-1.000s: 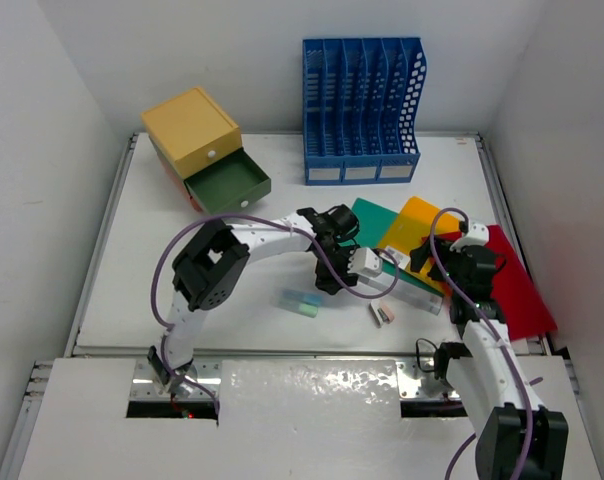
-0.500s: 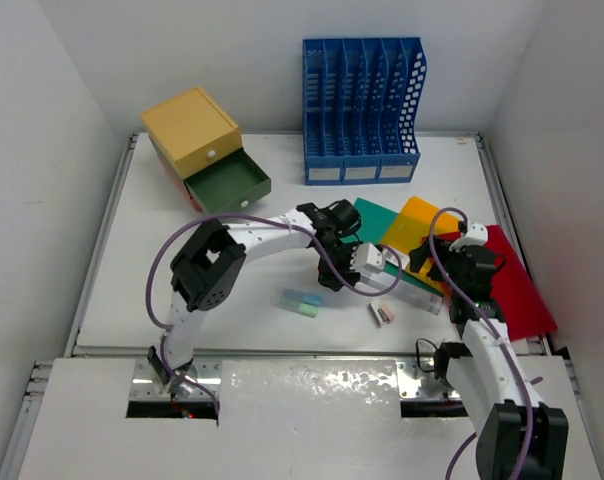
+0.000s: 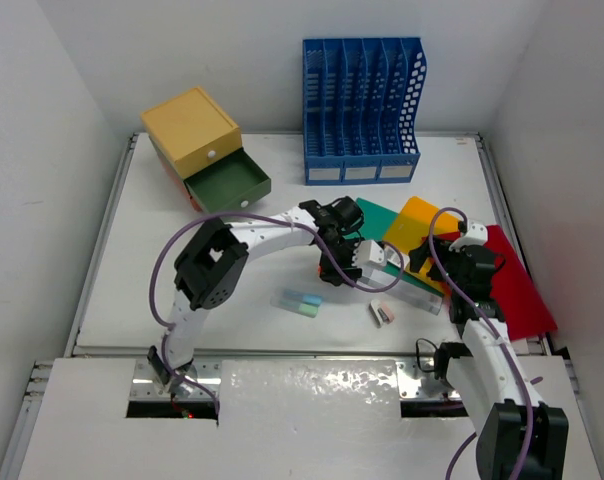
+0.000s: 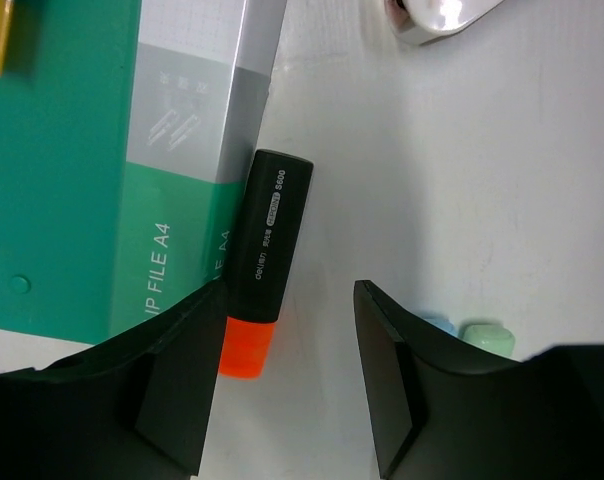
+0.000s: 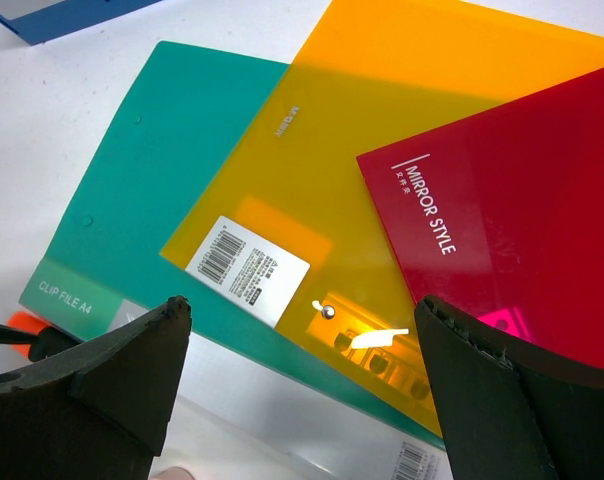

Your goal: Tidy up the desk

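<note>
Our left fingers (image 4: 402,390) stand spread either side of a black-and-orange marker (image 4: 267,250) lying against the green clip file (image 4: 52,200) (nothing pinched). Our right fingers (image 5: 102,380) gape wide above that file, which an orange folder (image 5: 432,120) overlaps, with a red folder (image 5: 542,220) beyond. Left of it, the white bench (image 3: 132,260) reaches its rail (image 3: 103,240).

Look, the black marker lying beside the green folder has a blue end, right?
Not blue. The black marker lying beside the green folder has an orange end. The left wrist view shows it.
</note>
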`<state>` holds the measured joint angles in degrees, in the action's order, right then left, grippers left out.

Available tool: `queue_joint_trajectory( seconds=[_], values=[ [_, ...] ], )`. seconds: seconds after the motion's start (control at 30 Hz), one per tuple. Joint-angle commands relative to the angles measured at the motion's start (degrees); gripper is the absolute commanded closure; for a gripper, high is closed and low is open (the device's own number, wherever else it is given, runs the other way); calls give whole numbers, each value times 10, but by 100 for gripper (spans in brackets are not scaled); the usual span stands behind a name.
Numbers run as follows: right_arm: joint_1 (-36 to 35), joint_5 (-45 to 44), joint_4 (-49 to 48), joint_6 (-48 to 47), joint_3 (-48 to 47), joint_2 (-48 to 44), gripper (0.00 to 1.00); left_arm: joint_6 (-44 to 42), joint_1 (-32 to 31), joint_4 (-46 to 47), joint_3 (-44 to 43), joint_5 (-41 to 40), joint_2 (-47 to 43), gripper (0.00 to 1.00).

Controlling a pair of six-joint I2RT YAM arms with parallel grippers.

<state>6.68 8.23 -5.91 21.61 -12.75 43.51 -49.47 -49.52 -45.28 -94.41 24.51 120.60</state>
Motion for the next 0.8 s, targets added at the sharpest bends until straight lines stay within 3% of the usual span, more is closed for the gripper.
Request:
queue_joint_trajectory(
  seconds=[0.0, 0.57, 0.77],
  values=[
    [3, 3, -23, -6, -2, -6, 9, -10, 5, 2, -24, -6, 9, 49],
    [3, -1, -21, -7, -1, -9, 9, 17, 5, 31, -15, -39, 59, 50],
    [3, -1, -21, -8, -1, -8, 9, 21, 1, 43, -6, -61, 68, 62]
  ],
)
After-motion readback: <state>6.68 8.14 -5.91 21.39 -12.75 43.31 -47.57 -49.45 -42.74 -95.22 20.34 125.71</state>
